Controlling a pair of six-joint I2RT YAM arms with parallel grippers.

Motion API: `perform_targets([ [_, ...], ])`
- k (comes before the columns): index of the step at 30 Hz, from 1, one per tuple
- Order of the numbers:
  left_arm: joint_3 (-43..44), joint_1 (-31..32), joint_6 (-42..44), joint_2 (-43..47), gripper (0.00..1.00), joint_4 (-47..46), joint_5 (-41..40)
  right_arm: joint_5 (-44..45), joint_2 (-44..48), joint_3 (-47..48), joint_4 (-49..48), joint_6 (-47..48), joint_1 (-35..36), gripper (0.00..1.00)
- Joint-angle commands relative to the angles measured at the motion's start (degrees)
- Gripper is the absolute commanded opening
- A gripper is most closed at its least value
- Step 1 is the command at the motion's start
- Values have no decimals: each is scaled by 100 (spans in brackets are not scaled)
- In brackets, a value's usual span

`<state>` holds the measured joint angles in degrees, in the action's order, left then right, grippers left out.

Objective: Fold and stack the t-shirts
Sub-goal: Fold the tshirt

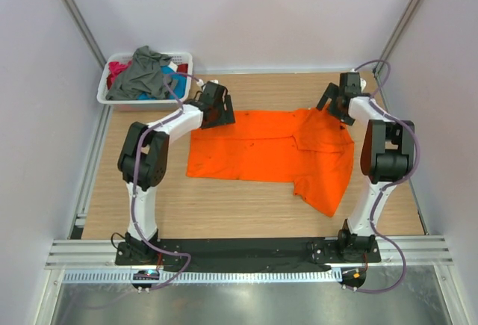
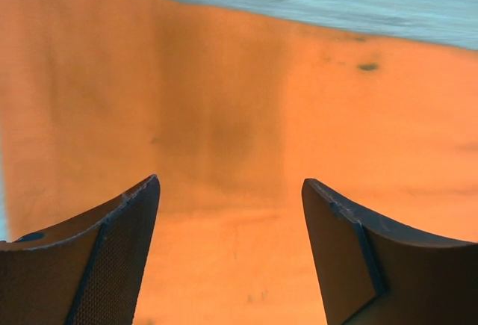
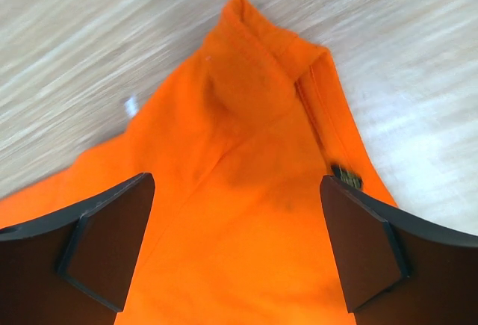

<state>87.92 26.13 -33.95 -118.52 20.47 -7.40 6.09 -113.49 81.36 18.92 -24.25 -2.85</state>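
The bright orange t-shirt (image 1: 269,149) lies spread flat across the wooden table, one part hanging toward the front right. My left gripper (image 1: 222,118) hovers over its far left corner. In the left wrist view its jaws (image 2: 231,190) stand open over orange cloth (image 2: 224,101), with nothing between them. My right gripper (image 1: 333,106) is at the shirt's far right edge. It too is open (image 3: 237,181), above a hemmed corner of the orange shirt (image 3: 246,101). More t-shirts fill the basket: dark grey (image 1: 146,75), teal-blue (image 1: 176,83) and red-pink (image 1: 116,71).
A white plastic laundry basket (image 1: 112,98) stands at the table's far left corner, just behind the left arm. Grey walls close in on both sides and the back. A small dark label (image 3: 345,175) shows on the shirt's edge by the right finger.
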Motion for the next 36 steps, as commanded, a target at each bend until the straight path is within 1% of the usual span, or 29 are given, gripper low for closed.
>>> perform_targets([
  [1,-81,-20,266,1443,79,-8,10,-125,1389,459,629,166,-5,100],
  [2,-178,-29,232,1654,80,105,10,-108,1617,407,718,149,-5,100],
  [3,-387,-29,171,2100,79,185,10,-47,1820,250,814,70,-5,100],
  [4,-538,-29,-4,2296,78,281,10,23,2283,144,1024,52,-5,100],
  [5,-696,-29,-136,2533,77,500,-16,102,2496,13,1157,8,-5,100],
  [6,-1089,-20,-268,2736,77,598,-33,329,2734,-128,1306,-131,-5,100],
  [7,-1328,-29,-391,3181,76,677,-60,419,3162,-443,1647,-237,-5,100],
  [8,-1574,-29,-567,3403,76,834,-95,481,3436,-637,1781,-334,-5,100],
  [9,-2046,-29,-838,3614,75,897,-165,542,3700,-857,1895,-430,-5,100],
  [10,-2268,-38,-1015,4078,75,984,-261,682,3938,-1294,2114,-684,-5,100],
  [11,-2471,-47,-1182,4282,74,1177,-358,770,4506,-1525,2194,-799,-5,100],
  [12,-2855,-47,-1488,4519,72,1274,-594,841,4746,-1727,2300,-948,-5,100],
  [13,-3025,-81,-1622,4913,72,1371,-692,972,5027,-2112,2527,-1220,-5,98],
  [14,-3183,-90,-1745,5117,70,1546,-806,973,5448,-2307,2616,-1344,-5,97],
  [15,-3480,-108,-2042,5294,70,1609,-998,973,5652,-2648,2695,-1450,-5,97],
  [16,-3640,-108,-2141,5443,70,1653,-1087,1060,5793,-2808,2922,-1712,-5,96],
  [17,-3789,-117,-2272,5680,70,1627,-1149,1070,5916,-2967,3003,-1776,-5,95],
  [18,-4052,-126,-2360,5752,69,1601,-1193,1053,6083,-3134,3047,-1828,-5,95],
  [20,-4221,-152,-2624,5788,67,1583,-1281,1000,6172,-3547,3179,-2004,-5,95],
  [21,-4343,-152,-2686,5727,66,1574,-1299,956,6216,-3809,3162,-2048,-5,94],
  [23,-4458,-152,-2774,5612,63,1443,-1352,860,6260,-4031,2996,-2119,-5,94],
  [24,-4537,-152,-2801,5403,62,1364,-1369,798,6252,-4154,2934,-2215,-5,94],
  [25,-4555,-143,-2818,5288,60,1276,-1361,771,6225,-4190,2838,-2268,-5,92],
  [27,-4503,-143,-2827,4885,59,1205,-1317,640,6129,-4216,2776,-2400,-14,92],
  [30,-4450,-152,-2748,4462,57,942,-1159,718,5997,-4304,2740,-2566,-14,91],
  [32,-4441,-152,-2704,4347,57,748,-1089,771,6049,-4383,2723,-2663,-14,91],
  [36,-4441,-152,-2678,4083,55,695,-1176,745,6216,-4742,2600,-3023,-22,90],
])
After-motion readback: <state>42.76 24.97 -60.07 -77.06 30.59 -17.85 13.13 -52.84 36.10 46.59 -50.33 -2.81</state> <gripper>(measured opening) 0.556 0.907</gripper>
